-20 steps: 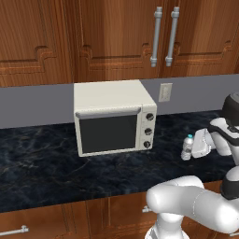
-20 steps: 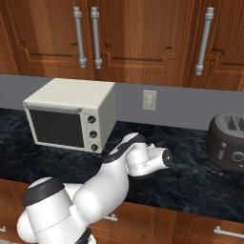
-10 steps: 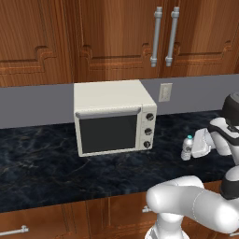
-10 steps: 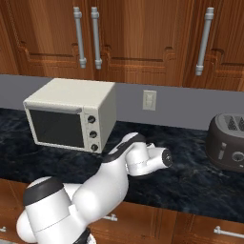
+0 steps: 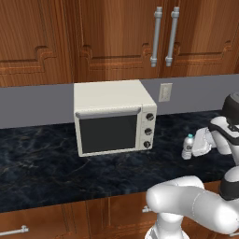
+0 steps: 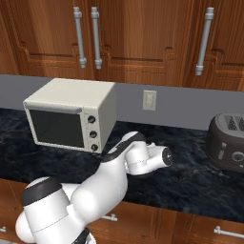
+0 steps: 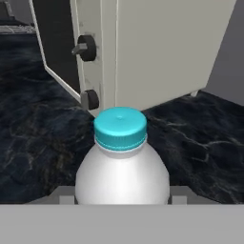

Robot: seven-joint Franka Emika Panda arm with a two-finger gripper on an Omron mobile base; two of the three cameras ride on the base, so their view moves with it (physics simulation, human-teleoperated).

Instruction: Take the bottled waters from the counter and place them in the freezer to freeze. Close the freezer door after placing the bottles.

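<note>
One bottled water, clear with a teal-blue cap, stands upright on the black marble counter to the right of the white oven. My gripper reaches it from the right and is shut on its body. In the hand view the bottled water sits close between the two fingers, its cap towards the camera, with the counter around it. The finger pads are mostly hidden beside the bottle. The freezer and its door are out of view.
A white countertop oven stands against the grey wall just left of the bottle and appears again as the oven and the oven. A dark toaster sits at the far right. Wooden cabinets hang above.
</note>
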